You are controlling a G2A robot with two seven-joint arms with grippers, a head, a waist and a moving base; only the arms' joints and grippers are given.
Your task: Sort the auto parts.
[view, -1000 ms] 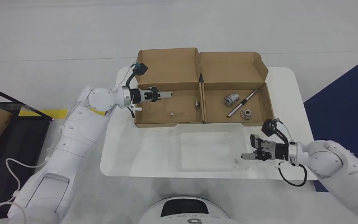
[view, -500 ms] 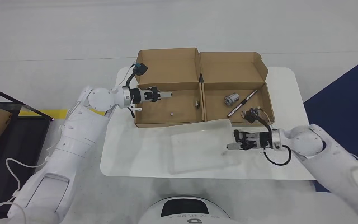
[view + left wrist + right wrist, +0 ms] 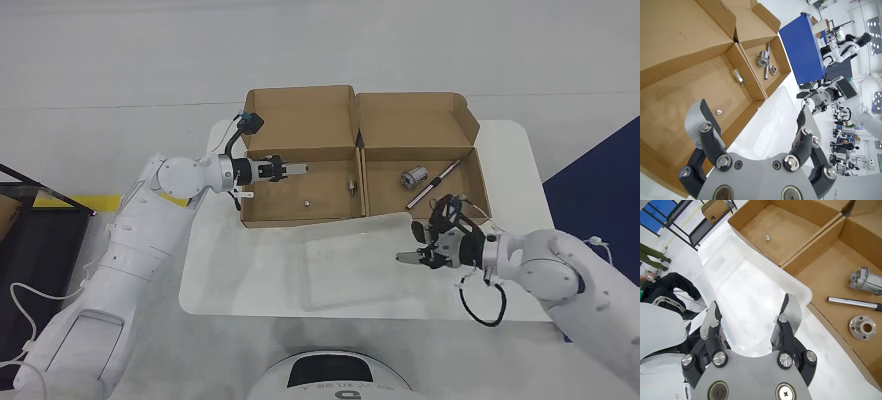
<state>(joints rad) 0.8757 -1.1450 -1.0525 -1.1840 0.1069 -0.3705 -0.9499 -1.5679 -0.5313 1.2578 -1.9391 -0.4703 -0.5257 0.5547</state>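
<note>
Two open cardboard boxes stand side by side at the back. The left box [image 3: 285, 198] holds a small bolt [image 3: 306, 201] and a socket-like part [image 3: 351, 185]. In the right box [image 3: 385, 180] lie a metal housing [image 3: 865, 281], a rod [image 3: 851, 303] and a flange [image 3: 862, 327]. My left gripper [image 3: 755, 113] hangs open and empty over the left box. A clear plastic tray [image 3: 350, 268] lies askew in front of the boxes. My right gripper [image 3: 405, 257] is open at the tray's right end, nothing held.
The white table [image 3: 230, 275] has bare room left of the tray and at its far right [image 3: 520, 180]. Both box lids stand up behind the boxes. A blue panel [image 3: 600, 170] borders the table's right side.
My right gripper has come a little up and left, still at the tray's end. The tray slid left and turned askew. The left arm has kept still.
</note>
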